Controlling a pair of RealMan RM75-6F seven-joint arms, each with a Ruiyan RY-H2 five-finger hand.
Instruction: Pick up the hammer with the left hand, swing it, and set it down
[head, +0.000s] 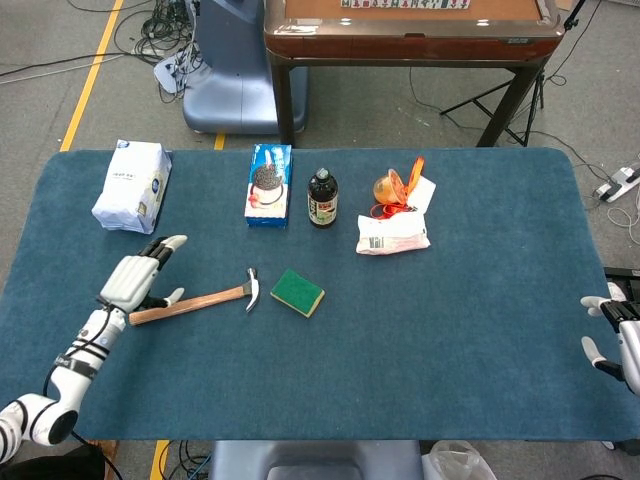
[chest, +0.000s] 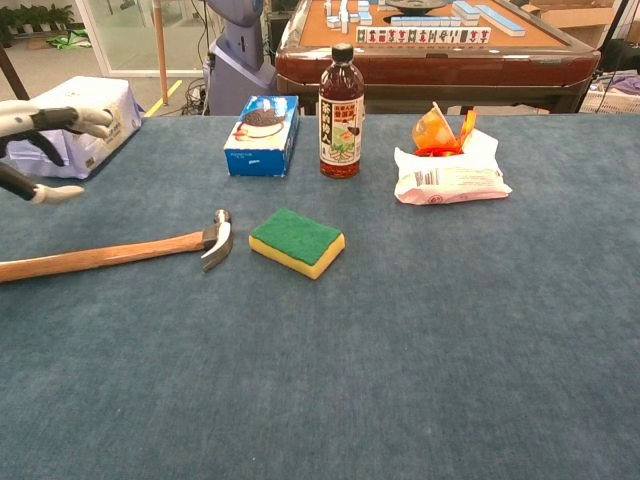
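The hammer (head: 195, 299) lies flat on the blue table, wooden handle to the left and steel head (chest: 216, 236) beside the sponge. My left hand (head: 135, 279) hovers just behind the handle's end with fingers spread, holding nothing; the chest view shows only its fingers (chest: 45, 125) at the left edge, above the handle (chest: 100, 255). My right hand (head: 618, 335) hovers at the table's right edge, partly cut off, fingers apart and empty.
A green and yellow sponge (head: 297, 292) lies right of the hammer head. Behind stand a blue box (head: 268, 184), a dark bottle (head: 322, 198), a white packet with an orange bag (head: 395, 222), and a white bag (head: 132, 186) at far left.
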